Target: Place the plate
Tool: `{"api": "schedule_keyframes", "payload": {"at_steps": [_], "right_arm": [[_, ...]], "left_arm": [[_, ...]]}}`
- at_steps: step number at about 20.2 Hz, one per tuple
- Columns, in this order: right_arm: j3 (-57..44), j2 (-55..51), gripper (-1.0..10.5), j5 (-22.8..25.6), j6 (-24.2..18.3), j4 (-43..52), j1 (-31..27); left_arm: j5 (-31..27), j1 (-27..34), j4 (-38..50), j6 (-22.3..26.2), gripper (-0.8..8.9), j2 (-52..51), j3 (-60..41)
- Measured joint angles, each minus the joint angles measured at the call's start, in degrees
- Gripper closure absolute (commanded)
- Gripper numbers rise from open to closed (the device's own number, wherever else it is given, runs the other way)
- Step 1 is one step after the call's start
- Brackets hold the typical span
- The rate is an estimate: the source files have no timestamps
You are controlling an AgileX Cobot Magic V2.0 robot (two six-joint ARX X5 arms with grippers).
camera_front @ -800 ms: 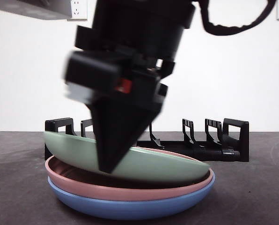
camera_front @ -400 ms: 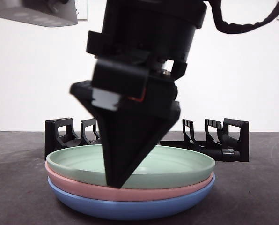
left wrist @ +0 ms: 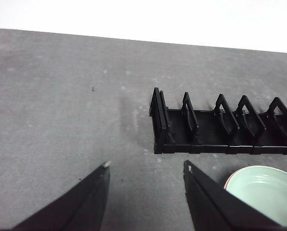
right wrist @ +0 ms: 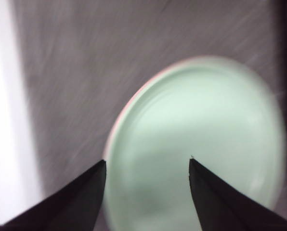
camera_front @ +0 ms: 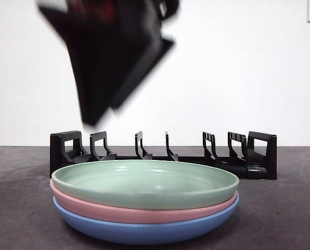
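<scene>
The green plate [camera_front: 147, 182] sits on a pink plate [camera_front: 92, 207] and a blue plate [camera_front: 144, 229]. The black rack [camera_front: 163, 153] stands behind, at 12 o'clock. The right gripper [right wrist: 147, 163] hangs above at 11 o'clock, released, and the left gripper [left wrist: 146, 168] is released too

My right end effector [right wrist: 147, 163] is matte black, its two jaws tapering to narrow wedge points with flat inner faces. My left end effector [left wrist: 146, 168] looks the same: black, smooth, triangular jaws with thin dark tips. Seen from the front my right end effector [camera_front: 100, 78] is a blurred black wedge with a red patch near its top.
</scene>
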Motion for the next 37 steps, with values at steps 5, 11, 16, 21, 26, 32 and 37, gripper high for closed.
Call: {"api": "schedule_keyframes", "payload": {"at_steps": [5,11,16,21,26,32,37], "right_arm": [[0.6,-5.6,6.7,5.4,-1.3,3.7,-3.6],[0.6,-11.9,6.7,6.4,-1.5,5.1,-16.8],[0.6,-14.7,6.7,0.2,-4.4,7.1,-38.0],[0.6,-14.7,6.7,-3.7,-4.4,10.5,-51.2],[0.6,-14.7,9.3,-4.3,-4.4,10.5,-53.2],[0.6,-14.7,9.3,-4.7,-3.8,11.0,-53.3],[0.6,-14.7,9.3,-4.7,-3.8,11.8,-53.4]], "left_arm": [[0.0,0.0,0.5,-0.2,5.66,0.0,0.0],[0.0,0.0,5.8,-1.5,5.66,1.1,0.0],[0.0,0.0,13.5,-1.8,5.66,8.7,0.0],[0.0,0.0,26.4,-1.9,5.66,21.2,0.0],[0.0,0.0,33.5,-2.6,8.1,27.6,0.0],[0.1,0.0,31.0,-2.8,8.06,27.7,0.0],[0.1,0.0,31.3,-2.7,8.06,27.6,0.0]]}}
